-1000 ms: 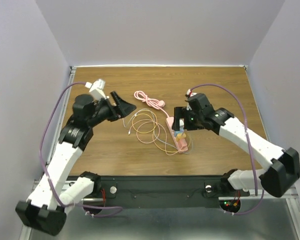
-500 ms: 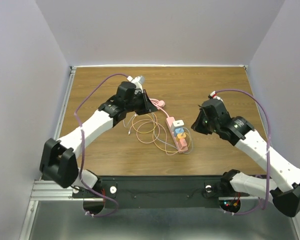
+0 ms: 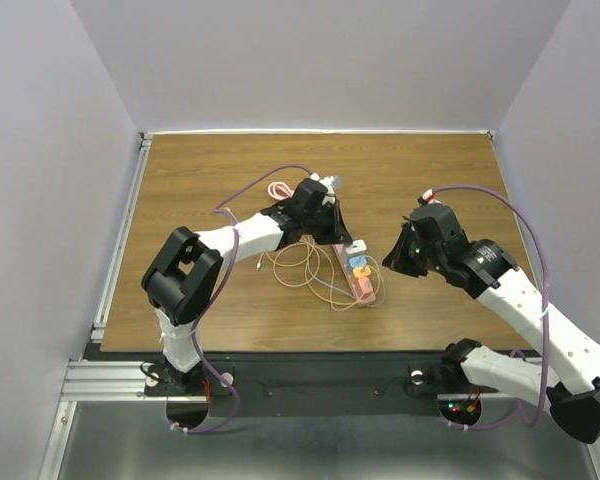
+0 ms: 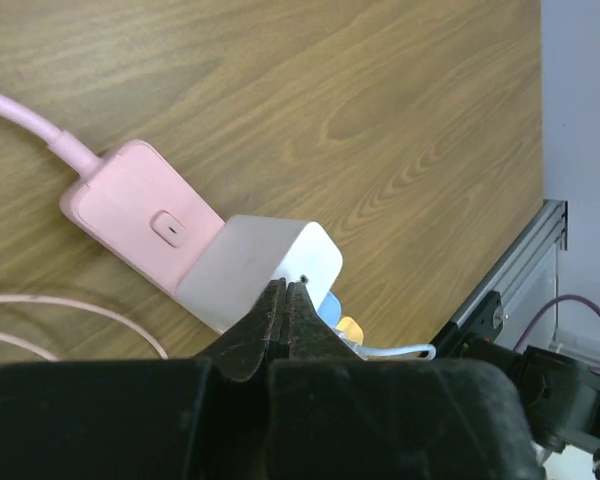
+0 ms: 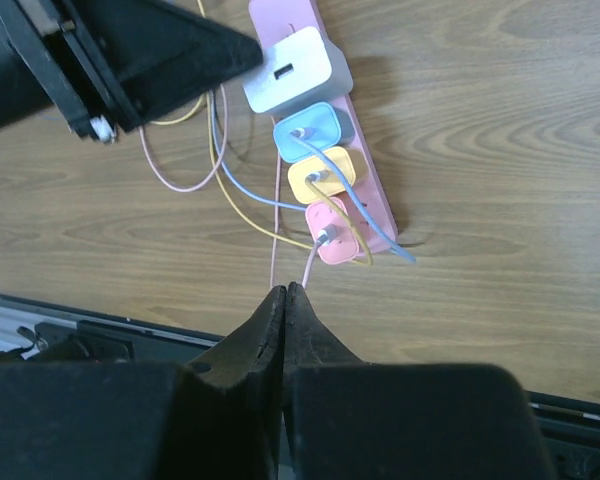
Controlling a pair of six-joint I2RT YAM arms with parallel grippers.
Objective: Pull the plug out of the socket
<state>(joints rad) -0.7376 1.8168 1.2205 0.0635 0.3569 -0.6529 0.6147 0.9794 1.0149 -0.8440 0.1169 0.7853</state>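
Two arms on show. The left arm (image 3: 250,232) wears smooth white shells on its long links, with chunky black housings at the joints; the right arm (image 3: 525,300) is its twin, white shells and rounded black joint blocks. A purple cable (image 3: 242,195) loops loosely along the left arm; a second purple cable (image 3: 500,205) arcs over the right one, ending in a small white connector (image 3: 427,194) at the wrist. The left tool (image 4: 287,300) is matte black, its fingers tapering to thin wedge tips; the right tool (image 5: 283,300) has the same dark, pointed build. Both arms rise from a black base plate (image 3: 320,375); tiny red and green lights (image 3: 460,408) glow near the right base.
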